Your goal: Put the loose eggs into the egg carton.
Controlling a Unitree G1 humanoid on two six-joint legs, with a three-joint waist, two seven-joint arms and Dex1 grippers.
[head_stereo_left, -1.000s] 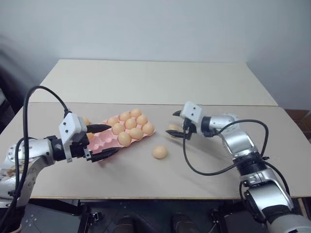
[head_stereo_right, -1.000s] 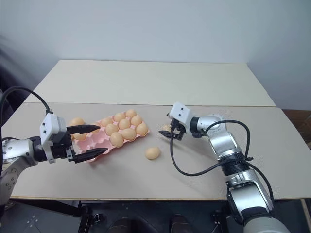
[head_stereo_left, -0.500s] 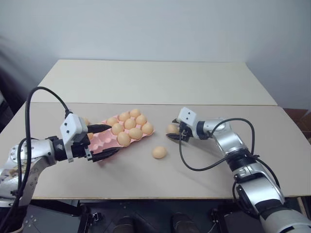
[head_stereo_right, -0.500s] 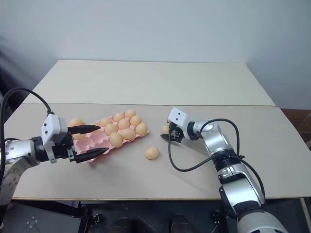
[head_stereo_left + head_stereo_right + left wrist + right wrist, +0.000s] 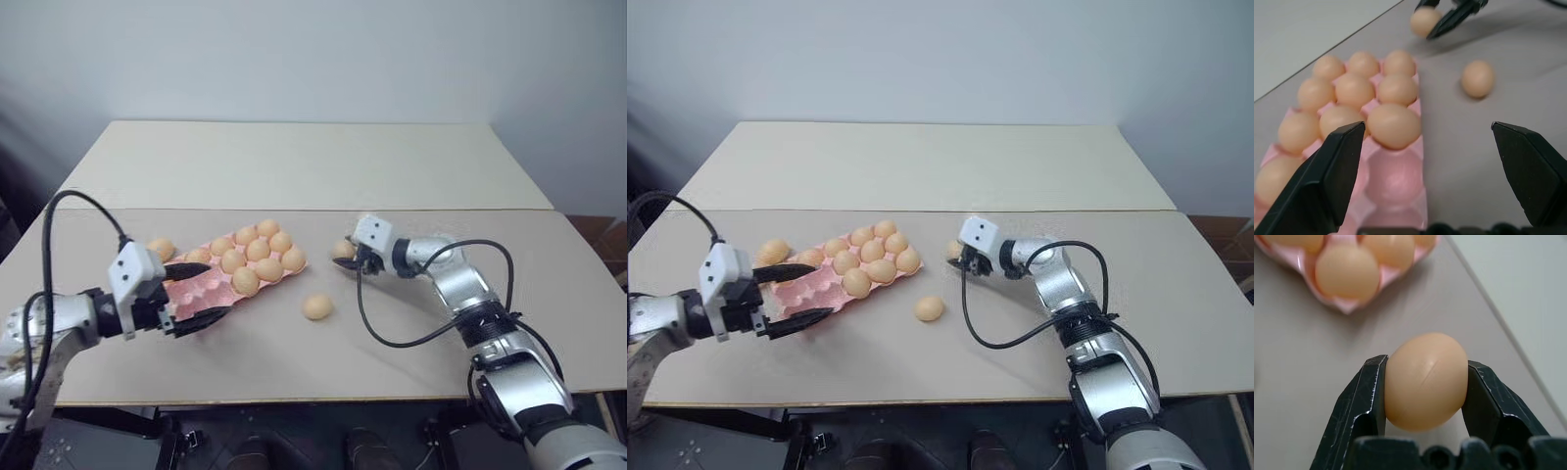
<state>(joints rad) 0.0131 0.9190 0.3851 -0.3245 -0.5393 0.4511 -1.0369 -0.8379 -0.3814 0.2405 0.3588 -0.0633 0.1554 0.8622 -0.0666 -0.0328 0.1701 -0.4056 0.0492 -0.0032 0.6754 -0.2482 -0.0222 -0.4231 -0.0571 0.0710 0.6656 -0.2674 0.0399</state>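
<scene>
right gripper (image 5: 1425, 382): we see it clamped on a loose egg (image 5: 1426, 380)
left gripper (image 5: 1440, 176): released, holds nothing
egg carton (image 5: 201, 286): on our held egg's left, empty cups at its left-gripper end

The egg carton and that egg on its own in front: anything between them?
Nothing: bare table separates egg carton from loose egg, seen in both eye views.

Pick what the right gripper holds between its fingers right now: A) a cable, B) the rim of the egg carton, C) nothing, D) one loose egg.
D: the right gripper has its two black fingers shut on a single egg, clear of the egg carton.
</scene>
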